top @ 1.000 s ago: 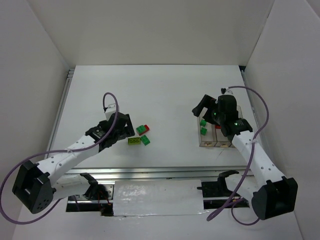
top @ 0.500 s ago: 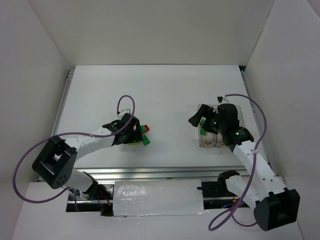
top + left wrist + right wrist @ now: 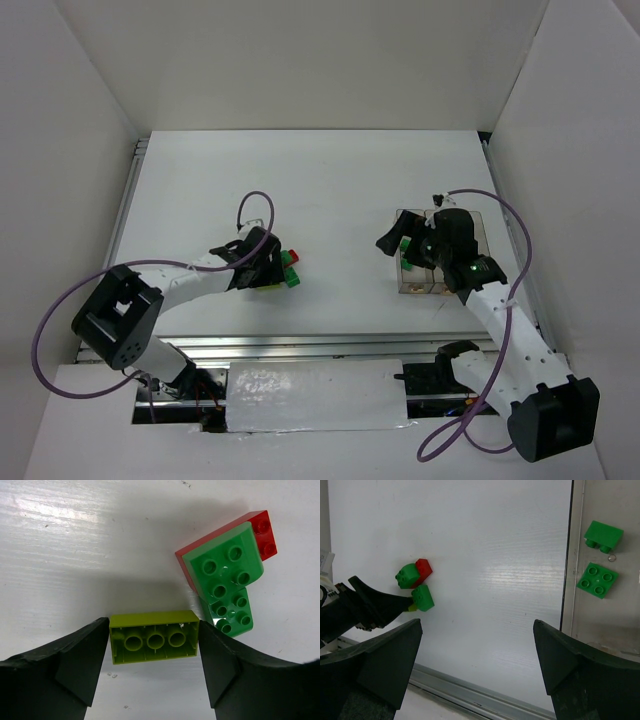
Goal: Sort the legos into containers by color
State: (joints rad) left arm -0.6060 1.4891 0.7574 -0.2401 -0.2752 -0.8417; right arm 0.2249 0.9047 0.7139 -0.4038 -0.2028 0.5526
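At the lower centre of the frame, the gripper [image 3: 154, 647] has a yellow-green brick [image 3: 154, 639] between its black fingers [image 3: 75, 665], one finger against each short end, the brick's hollow underside facing the camera. Toward the upper right on the white table [image 3: 75, 545], a rounded green brick [image 3: 225, 567] sits on a red brick [image 3: 262, 532]. A small green brick [image 3: 231, 615] lies just below them, beside the yellow-green brick's upper right corner.

Brightly, evenly lit from above; streaked with glare across the white desk [image 3: 60, 515]; softly shadowed mid-frame; sharp in all 3 views.
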